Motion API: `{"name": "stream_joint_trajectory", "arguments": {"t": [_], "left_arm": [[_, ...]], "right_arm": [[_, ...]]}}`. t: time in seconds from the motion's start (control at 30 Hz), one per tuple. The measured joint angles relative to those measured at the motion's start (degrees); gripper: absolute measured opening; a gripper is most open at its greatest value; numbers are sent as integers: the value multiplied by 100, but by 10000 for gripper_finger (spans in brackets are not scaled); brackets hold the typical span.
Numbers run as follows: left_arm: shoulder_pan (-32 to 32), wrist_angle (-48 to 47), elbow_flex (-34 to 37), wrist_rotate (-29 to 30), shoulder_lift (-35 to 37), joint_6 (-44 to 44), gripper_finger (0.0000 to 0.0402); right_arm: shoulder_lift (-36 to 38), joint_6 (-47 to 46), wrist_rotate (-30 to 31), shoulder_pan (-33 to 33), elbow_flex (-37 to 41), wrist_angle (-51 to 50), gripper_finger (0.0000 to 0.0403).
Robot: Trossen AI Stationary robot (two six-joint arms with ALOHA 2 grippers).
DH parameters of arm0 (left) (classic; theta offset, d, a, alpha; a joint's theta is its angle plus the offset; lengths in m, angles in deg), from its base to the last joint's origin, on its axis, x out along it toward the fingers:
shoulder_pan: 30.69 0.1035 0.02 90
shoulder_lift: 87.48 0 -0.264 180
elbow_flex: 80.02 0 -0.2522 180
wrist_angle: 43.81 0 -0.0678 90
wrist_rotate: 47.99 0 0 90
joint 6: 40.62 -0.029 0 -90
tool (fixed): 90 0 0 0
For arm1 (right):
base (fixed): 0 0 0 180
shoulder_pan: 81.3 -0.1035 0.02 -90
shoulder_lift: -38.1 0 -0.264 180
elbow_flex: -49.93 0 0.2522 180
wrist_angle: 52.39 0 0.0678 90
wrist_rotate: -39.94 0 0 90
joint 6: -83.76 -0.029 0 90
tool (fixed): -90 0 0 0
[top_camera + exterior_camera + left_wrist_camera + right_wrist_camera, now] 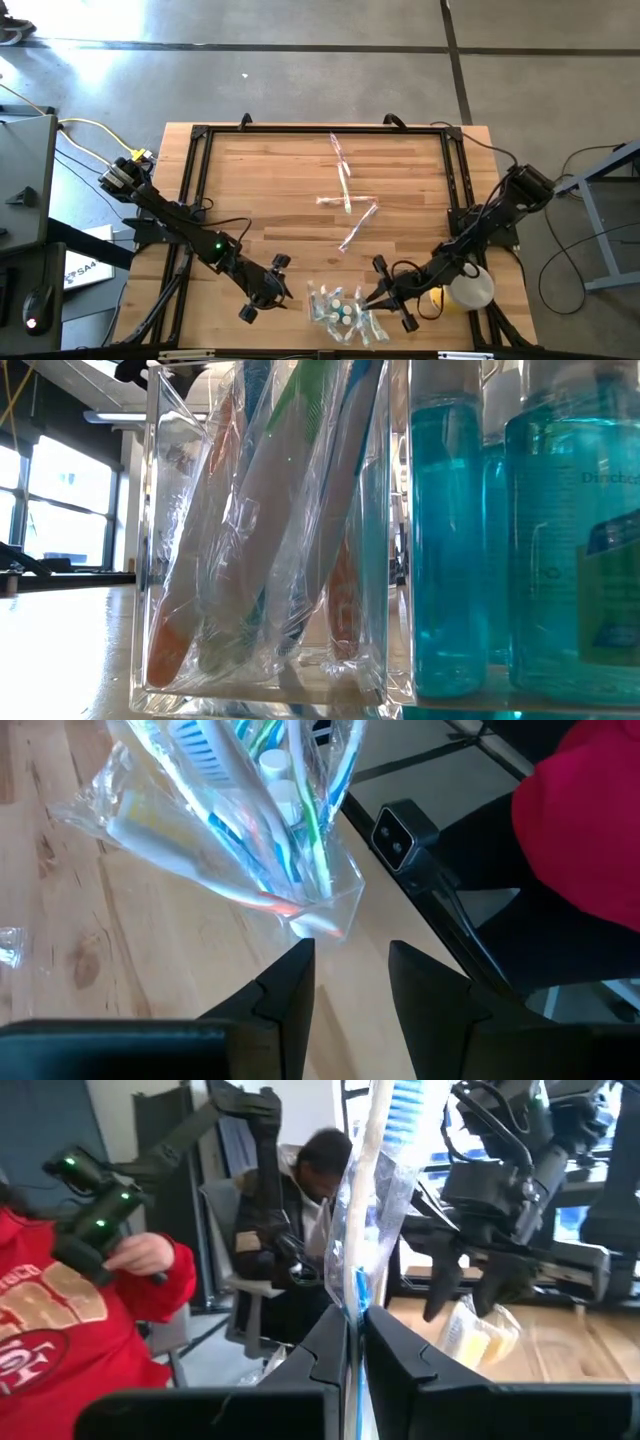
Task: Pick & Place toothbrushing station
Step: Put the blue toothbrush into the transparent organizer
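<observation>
A clear holder (335, 312) (260, 530) stands at the table's near edge, with several wrapped toothbrushes leaning in it. Blue bottles (450, 540) stand beside it. My right gripper (385, 297) (355, 1330) is just right of the holder, shut on another wrapped toothbrush (385, 1170) whose blue bristle head is up. My left gripper (265, 292) (350, 985) is just left of the holder (300, 870), open, with nothing between its fingers. My right gripper pinches the wrapped toothbrush between its two fingers, on the wrapped handle (355, 1295) below the bristle head. The fingers point level and lie across the toothbrush. It stands roughly upright above the fingers. The fingers hide its lower end.
Four more wrapped toothbrushes (345, 200) lie at the table's middle. A white round thing (470, 287) sits by the right arm. A small camera (395, 835) stands at the near edge. People sit close beyond that edge, one in red (60, 1310). Black rails frame the table.
</observation>
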Motion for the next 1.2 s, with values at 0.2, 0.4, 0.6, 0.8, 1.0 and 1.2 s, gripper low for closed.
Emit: {"name": "stream_joint_trajectory", "arguments": {"t": [0.2,0.4,0.6,0.8,1.0,1.2], "left_arm": [[0,-3,-2,9,0,11,125],[0,-11,-2,18,0,-39,125],[0,-35,-2,17,-2,-74,125],[0,-34,-2,15,-1,-92,125],[0,-22,-2,13,-1,-92,125],[0,-37,-2,11,-1,-90,125]], "right_arm": [[184,-65,-412,103,-56,-147,13],[220,-70,-351,-40,-211,-486,13],[233,202,-276,-121,-322,-489,13],[244,313,-823,181,-500,-896,13],[330,292,-1969,717,-632,-1263,13],[570,277,-2272,996,-520,-1732,13]]}}
